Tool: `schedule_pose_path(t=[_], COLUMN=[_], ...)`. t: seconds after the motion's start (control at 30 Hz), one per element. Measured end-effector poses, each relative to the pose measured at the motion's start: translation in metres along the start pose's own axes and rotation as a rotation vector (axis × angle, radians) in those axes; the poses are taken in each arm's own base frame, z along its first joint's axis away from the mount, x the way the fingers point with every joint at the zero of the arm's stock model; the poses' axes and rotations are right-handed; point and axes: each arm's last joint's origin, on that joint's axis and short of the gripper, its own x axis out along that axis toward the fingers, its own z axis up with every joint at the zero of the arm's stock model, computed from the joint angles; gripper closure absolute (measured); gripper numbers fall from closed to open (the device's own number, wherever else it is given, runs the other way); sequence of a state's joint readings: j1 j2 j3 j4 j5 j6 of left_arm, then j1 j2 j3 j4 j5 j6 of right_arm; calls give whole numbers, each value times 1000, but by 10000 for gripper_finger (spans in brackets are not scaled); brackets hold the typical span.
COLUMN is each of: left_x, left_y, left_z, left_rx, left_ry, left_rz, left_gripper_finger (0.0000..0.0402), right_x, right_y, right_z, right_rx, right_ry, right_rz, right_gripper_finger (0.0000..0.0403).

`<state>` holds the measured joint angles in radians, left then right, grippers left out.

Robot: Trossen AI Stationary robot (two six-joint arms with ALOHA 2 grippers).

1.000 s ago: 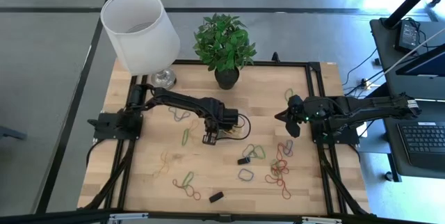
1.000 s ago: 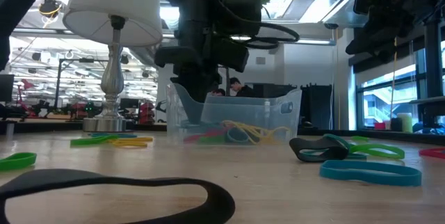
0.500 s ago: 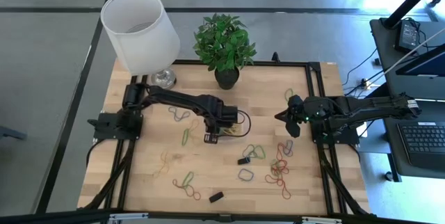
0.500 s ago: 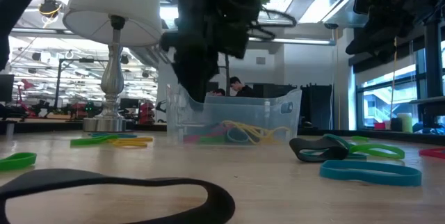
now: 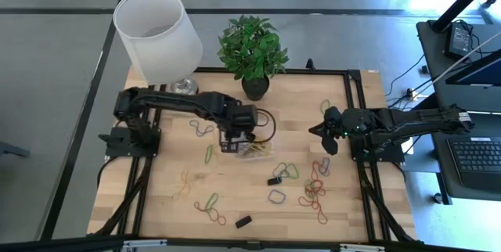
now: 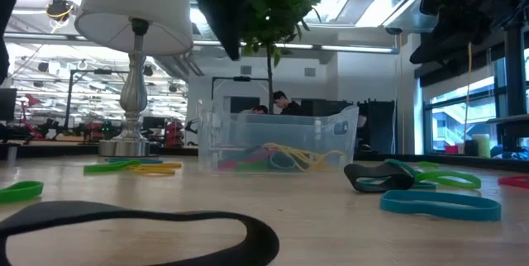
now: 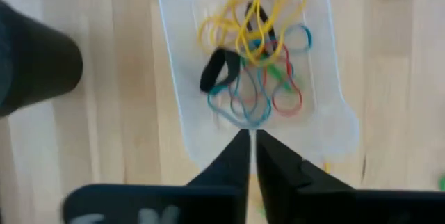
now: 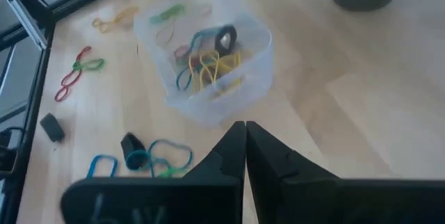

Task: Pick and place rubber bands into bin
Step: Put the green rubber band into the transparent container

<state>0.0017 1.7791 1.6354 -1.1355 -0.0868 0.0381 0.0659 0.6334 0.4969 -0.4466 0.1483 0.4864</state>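
The clear bin point(image 5: 256, 149) sat near the plant pot point(image 5: 255, 88), rubber bands point(image 7: 252, 50) inside. The left gripper point(image 7: 252, 140) hung above it, fingers together, empty. The right gripper point(image 8: 245, 135) waited far off, fingers together.

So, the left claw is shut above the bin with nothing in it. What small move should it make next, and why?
Probably swing the left claw toward the loose bands just beside the bin and open it. Its fingers are shut and empty, the bin already holds a tangle of bands, and many more lie scattered on the table. The right claw waits at the table's right side.
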Motion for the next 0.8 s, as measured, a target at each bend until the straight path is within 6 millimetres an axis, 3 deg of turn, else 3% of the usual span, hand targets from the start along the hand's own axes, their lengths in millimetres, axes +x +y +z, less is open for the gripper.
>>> schedule_pose_path(t=[0.17, 0.33, 0.6, 0.8], left_x=[-11, -4, 16, 23], left_y=[9, 16, 23, 27], left_z=[-26, -71, -145, -181], left_rx=[-3, -69, -212, -240], left_ry=[-14, -64, -240, -307], left_rz=[8, 12, -8, -7], left_gripper_finger=[400, 399, 399, 399], right_x=[3, 14, 45, 71], right_y=[5, 8, 9, -1], right_z=[12, 18, 37, 69], right_rx=[-7, 7, 45, 124], right_ry=[-133, -180, -114, -9], right_rz=[-10, -42, -172, -346], right_gripper_finger=[388, 398, 399, 401])
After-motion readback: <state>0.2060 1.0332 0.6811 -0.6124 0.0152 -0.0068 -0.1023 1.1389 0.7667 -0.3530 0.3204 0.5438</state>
